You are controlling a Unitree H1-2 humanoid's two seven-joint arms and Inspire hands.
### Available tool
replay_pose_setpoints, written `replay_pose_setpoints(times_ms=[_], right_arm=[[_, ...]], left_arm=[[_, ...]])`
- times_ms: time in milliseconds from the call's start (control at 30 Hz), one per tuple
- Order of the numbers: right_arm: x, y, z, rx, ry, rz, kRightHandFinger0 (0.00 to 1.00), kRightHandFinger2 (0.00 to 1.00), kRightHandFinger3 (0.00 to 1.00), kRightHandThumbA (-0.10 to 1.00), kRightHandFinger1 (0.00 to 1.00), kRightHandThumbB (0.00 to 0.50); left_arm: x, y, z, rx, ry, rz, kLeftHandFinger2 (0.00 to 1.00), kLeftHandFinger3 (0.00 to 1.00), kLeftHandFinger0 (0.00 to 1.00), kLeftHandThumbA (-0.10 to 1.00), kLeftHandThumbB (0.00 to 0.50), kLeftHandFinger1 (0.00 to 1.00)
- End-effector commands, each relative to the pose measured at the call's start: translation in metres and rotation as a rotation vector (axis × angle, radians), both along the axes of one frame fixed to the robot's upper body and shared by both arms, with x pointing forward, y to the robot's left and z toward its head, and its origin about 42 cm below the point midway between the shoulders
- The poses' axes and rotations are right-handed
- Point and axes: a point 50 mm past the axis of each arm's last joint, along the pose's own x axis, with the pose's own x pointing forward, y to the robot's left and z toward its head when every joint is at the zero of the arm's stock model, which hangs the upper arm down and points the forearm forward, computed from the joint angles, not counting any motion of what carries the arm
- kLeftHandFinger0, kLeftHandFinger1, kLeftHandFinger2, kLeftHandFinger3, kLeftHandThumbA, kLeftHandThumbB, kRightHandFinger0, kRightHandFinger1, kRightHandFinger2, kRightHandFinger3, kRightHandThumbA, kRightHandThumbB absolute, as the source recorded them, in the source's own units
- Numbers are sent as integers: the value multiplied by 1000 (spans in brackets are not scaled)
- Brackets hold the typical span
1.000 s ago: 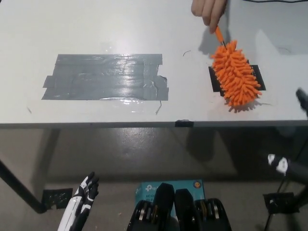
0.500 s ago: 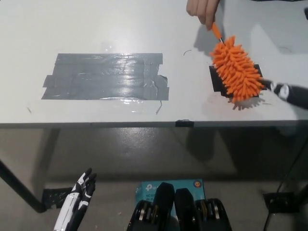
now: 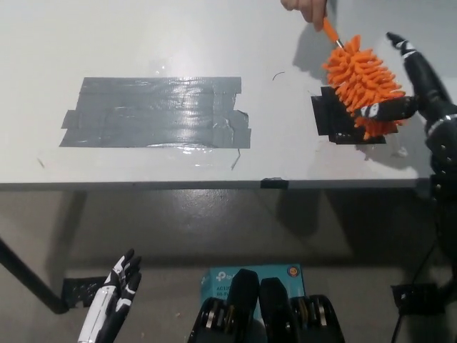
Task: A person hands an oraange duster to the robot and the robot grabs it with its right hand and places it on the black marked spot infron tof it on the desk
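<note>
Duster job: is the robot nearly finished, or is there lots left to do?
About halfway. The person's hand holds the handle of the orange duster out, and the black right robot hand is moving in, still open, against its fluffy end. In hand: taking it over, since the person has not let go. Left: laying it on the black mark on the desk. The white left robot hand hangs low, open.

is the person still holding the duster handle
Yes, the person's hand pinches the handle at the top edge while the right hand reaches around the duster.
</note>
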Motion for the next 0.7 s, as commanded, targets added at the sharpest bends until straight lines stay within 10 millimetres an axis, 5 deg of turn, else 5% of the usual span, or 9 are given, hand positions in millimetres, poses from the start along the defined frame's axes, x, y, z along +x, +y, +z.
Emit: replay_pose_setpoints(times_ms=[0,333,467,500,533,567,600,667], right_arm=[[34,14,40,-48,8,6,1000,1000,1000,1000,1000,364],[58,22,27,-46,109,-18,1000,1000,1000,975,1000,380],[68,21,29,-27,120,-67,1000,1000,1000,629,1000,385],[70,22,29,-88,126,-75,778,1000,1000,395,903,321],[72,23,29,-151,127,-83,693,1000,1000,207,836,289],[74,22,24,-230,118,-111,197,529,1000,-88,329,252],[74,21,20,-259,112,-124,39,399,1000,-98,185,237],[69,17,6,-265,104,-127,0,326,1000,-100,93,220]], left_arm=[[9,3,15,10,-55,-9,1000,1000,1000,814,203,1000],[6,6,17,37,-57,-28,1000,1000,1000,791,185,1000],[9,3,18,36,-61,-35,1000,1000,1000,771,185,1000],[9,4,18,39,-66,-34,1000,1000,1000,774,181,1000],[9,5,19,38,-66,-33,1000,1000,1000,773,182,1000],[7,6,19,33,-65,-32,1000,1000,1000,768,187,1000],[5,7,19,34,-63,-30,1000,1000,1000,768,187,1000],[-4,11,17,40,-54,-22,1000,1000,1000,768,187,1000]])
